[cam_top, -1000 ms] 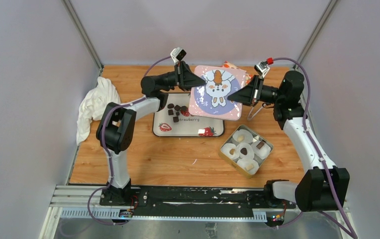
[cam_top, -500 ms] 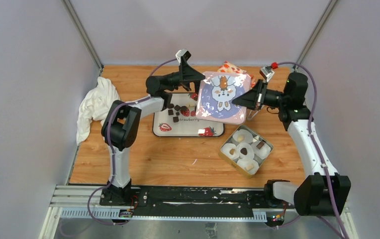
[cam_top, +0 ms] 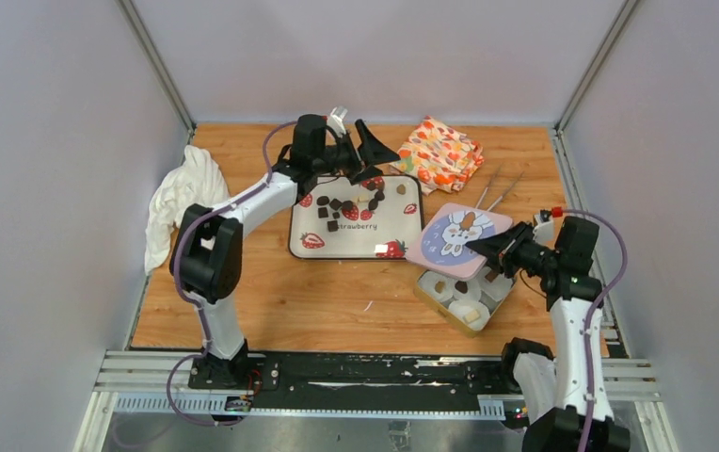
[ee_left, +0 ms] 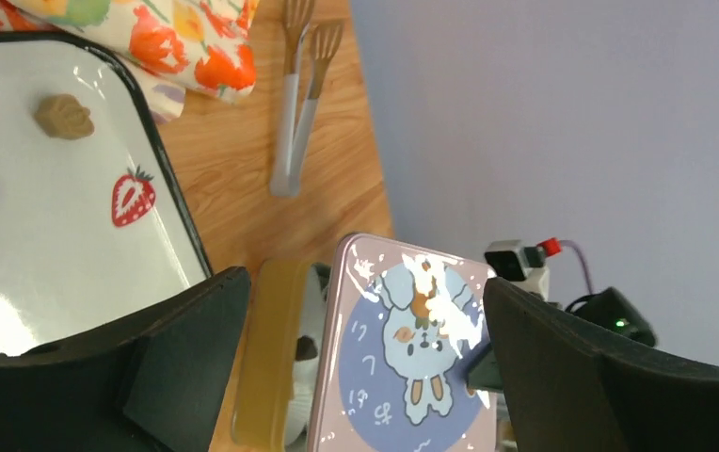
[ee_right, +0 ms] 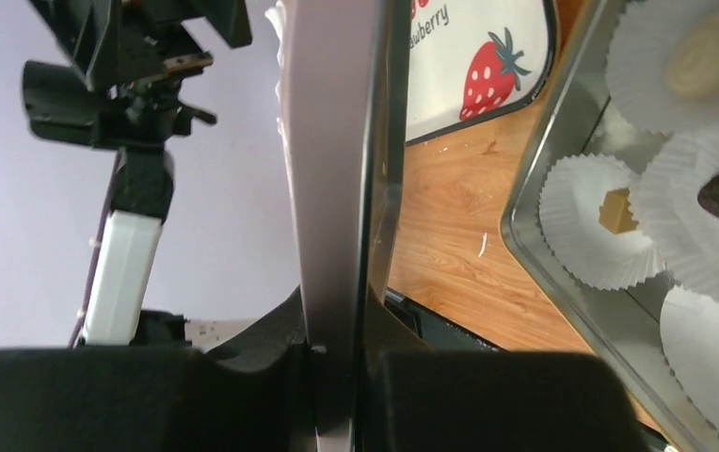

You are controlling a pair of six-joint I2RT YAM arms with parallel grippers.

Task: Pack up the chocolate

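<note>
Several small dark chocolate pieces (cam_top: 334, 209) lie on the white strawberry tray (cam_top: 356, 247), with a tan one (ee_left: 64, 116) near its back corner. More chocolate sits in paper cups (ee_right: 616, 209) inside the metal tin (cam_top: 428, 294). My right gripper (cam_top: 490, 252) is shut on the edge of the pink rabbit lid (cam_top: 453, 239), held tilted over the tin's far side. In the right wrist view the lid (ee_right: 337, 188) stands edge-on between the jaws of the right gripper (ee_right: 346, 367). My left gripper (cam_top: 367, 155) hangs open above the tray's back edge, holding nothing.
Metal tongs (cam_top: 493, 187) lie on the wood behind the tin. A floral cloth (cam_top: 440, 151) sits at the back, and a crumpled white cloth (cam_top: 182, 196) lies at the left wall. Grey walls close in both sides.
My left gripper opened, let go of the lid and drew back over the tray. My right gripper carried the lid down and toward the near right, over the tin.
</note>
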